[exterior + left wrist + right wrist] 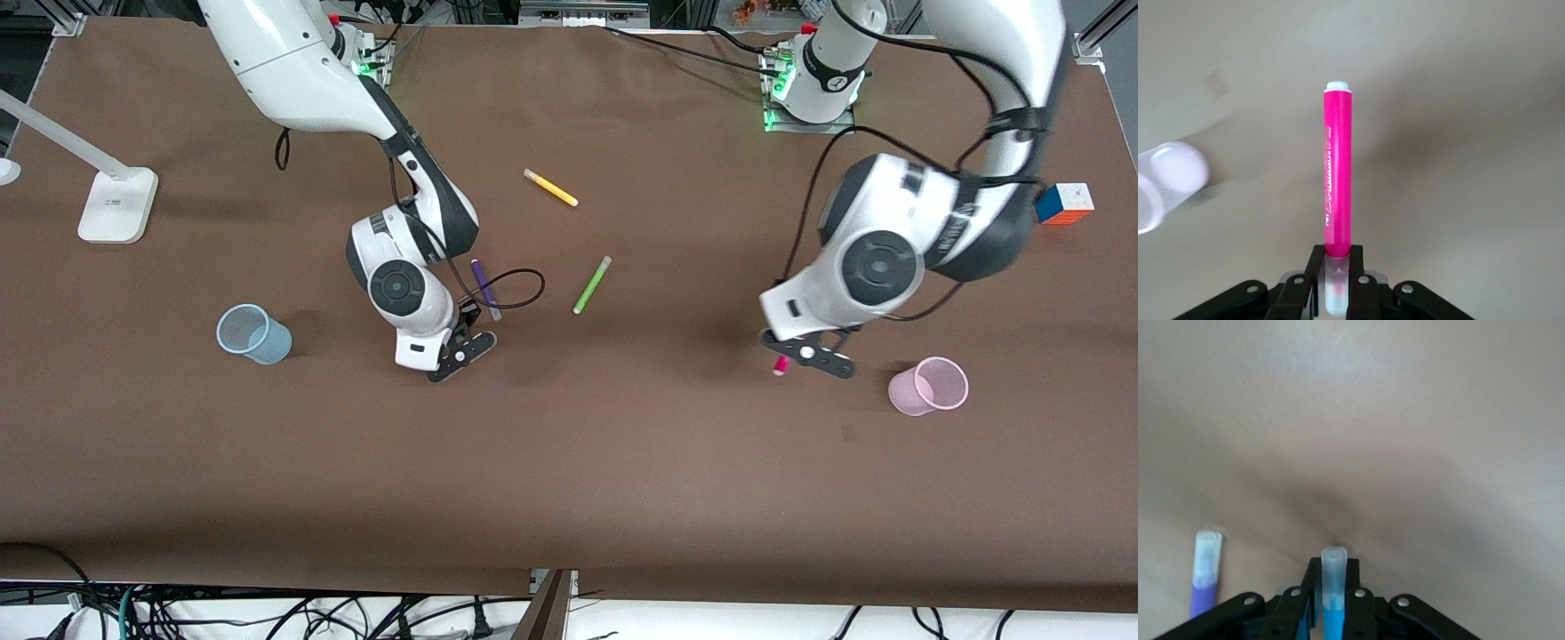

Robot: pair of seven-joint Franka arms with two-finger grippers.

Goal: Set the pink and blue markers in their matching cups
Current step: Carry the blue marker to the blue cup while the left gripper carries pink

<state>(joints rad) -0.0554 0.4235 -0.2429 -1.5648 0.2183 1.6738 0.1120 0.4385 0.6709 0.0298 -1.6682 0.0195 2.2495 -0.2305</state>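
My left gripper [811, 356] is shut on the pink marker [781, 365], held above the table beside the light pink cup [929, 385]. In the left wrist view the gripper [1336, 267] grips the pale cap end, the pink marker's magenta body [1337, 173] sticks out past the fingers, and the pink cup [1165, 183] shows off to one side. My right gripper [462, 351] is low over the table between the light blue cup [253, 333] and the purple marker. In the right wrist view it [1334, 587] is shut on the blue marker [1333, 620], cap outward. The blue marker is hidden in the front view.
A purple marker [485, 289] lies just by the right gripper and shows in the right wrist view [1205, 577]. A lime-green marker [592, 284] and a yellow marker [550, 188] lie mid-table. A colour cube [1065, 203] sits at the left arm's end, a white lamp base [116, 204] at the right arm's end.
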